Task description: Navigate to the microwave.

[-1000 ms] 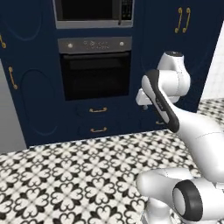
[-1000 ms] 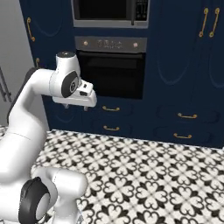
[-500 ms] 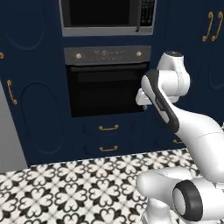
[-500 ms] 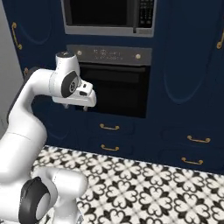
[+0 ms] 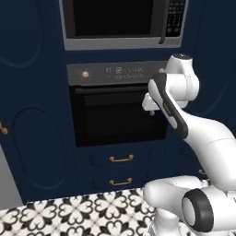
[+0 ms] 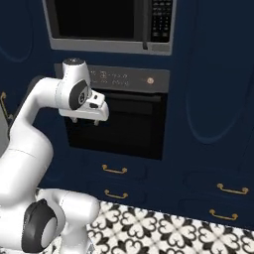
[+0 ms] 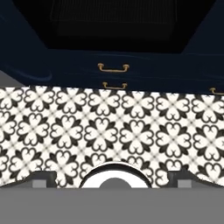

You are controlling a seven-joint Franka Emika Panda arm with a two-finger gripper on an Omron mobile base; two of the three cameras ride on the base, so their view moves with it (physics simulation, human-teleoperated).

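The microwave [image 5: 115,20] is built into the navy cabinet wall at the top of the left base view, silver-framed with a black glass door. Its dark handle [image 5: 162,25] and button panel [image 5: 176,16] are on its right side. In the right base view the microwave [image 6: 99,20] also sits at the top. Below it is the larger black-doored oven [image 5: 120,115] with a silver control strip. My gripper [image 6: 85,120] hangs in front of the oven, pointing down at the floor. It is open and holds nothing [image 7: 112,179].
Two drawers with brass handles [image 5: 121,158] lie under the oven, and more drawers [image 6: 233,189] sit to the right. Black-and-white patterned floor tiles [image 7: 109,127] run up to the cabinets. A grey panel [image 5: 5,193] stands at the far left.
The whole picture has shifted: the base has driven closer to the cabinet wall, so microwave and oven look larger and more centred. The arm keeps the same pose.
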